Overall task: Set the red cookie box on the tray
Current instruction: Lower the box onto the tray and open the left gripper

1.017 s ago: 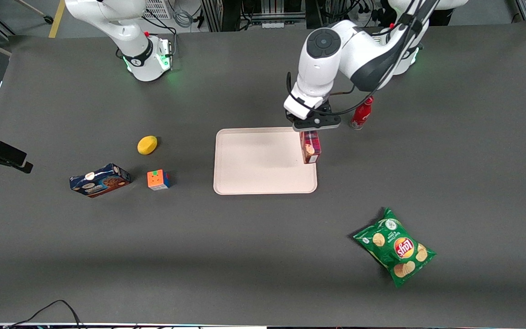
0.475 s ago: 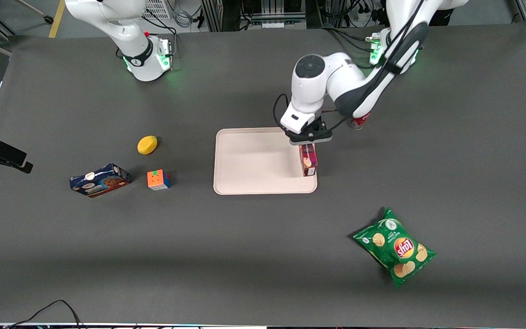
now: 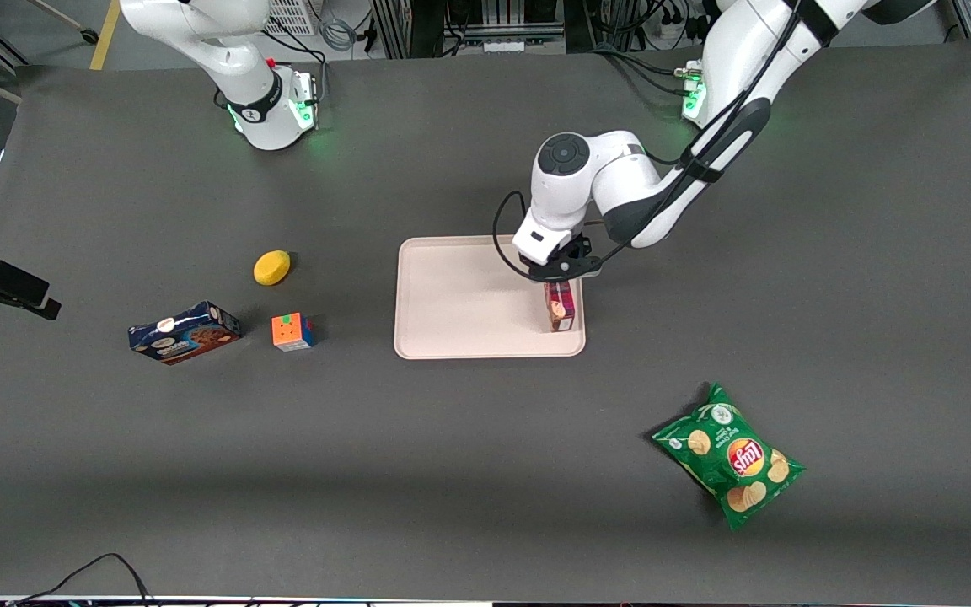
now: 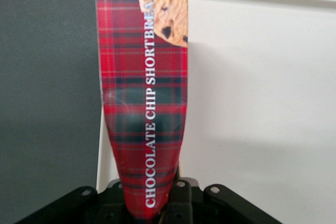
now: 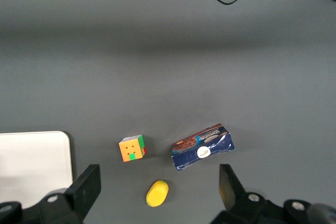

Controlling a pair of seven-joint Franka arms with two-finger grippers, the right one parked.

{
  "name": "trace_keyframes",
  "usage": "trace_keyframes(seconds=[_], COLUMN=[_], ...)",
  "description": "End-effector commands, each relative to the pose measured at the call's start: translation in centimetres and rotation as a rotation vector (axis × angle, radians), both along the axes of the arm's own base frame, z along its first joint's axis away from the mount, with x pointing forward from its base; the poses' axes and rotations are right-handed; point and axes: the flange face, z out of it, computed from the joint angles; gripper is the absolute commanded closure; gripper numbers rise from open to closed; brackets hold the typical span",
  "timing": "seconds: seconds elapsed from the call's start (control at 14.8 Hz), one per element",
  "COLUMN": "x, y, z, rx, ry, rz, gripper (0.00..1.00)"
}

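Note:
My left gripper (image 3: 558, 271) is shut on one end of the red cookie box (image 3: 560, 308), which sticks out toward the front camera. The box's free end is still above the tray (image 3: 469, 295), close to the rim at the working arm's end and toward the corner nearer the front camera. In the left wrist view the plaid box (image 4: 144, 98) runs out from the gripper (image 4: 152, 208), partly over the pale tray (image 4: 257, 108) and partly along its rim.
A green chip bag (image 3: 730, 457) lies nearer the front camera, toward the working arm's end. A blue cookie box (image 3: 185, 332), a colour cube (image 3: 292, 331) and a yellow round object (image 3: 271, 267) lie toward the parked arm's end.
The left gripper has come down with the red cookie box, staying over about the same spot of the tray. The box is now held low above the tray.

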Motion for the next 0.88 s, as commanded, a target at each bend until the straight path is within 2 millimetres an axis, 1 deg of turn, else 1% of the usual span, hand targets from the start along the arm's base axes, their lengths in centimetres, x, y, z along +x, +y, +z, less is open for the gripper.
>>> trace_keyframes(seconds=[0.0,0.07,0.2,0.34,0.41,0.47,0.54,0.81], x=[0.1,0.3,0.3,0.4,0.5,0.8,1.2,2.5], y=[-0.9,-0.9,-1.1,-1.1,-1.2,-1.3,-1.2,-1.3], z=[-1.3,-1.8,-2.1,-2.3,-2.4,-2.3,-2.2,-1.7], rx=[0.015,0.016,0.014,0.012,0.009,0.006,0.005,-0.004], ry=[-0.054,-0.063,-0.061,-0.056,-0.054,-0.055,-0.057,-0.07], rz=[-0.001,0.0,0.003,0.004,0.007,0.011,0.017,0.025], gripper=[1.0,1.0,0.99,0.92,0.64,0.21,0.0,0.0])
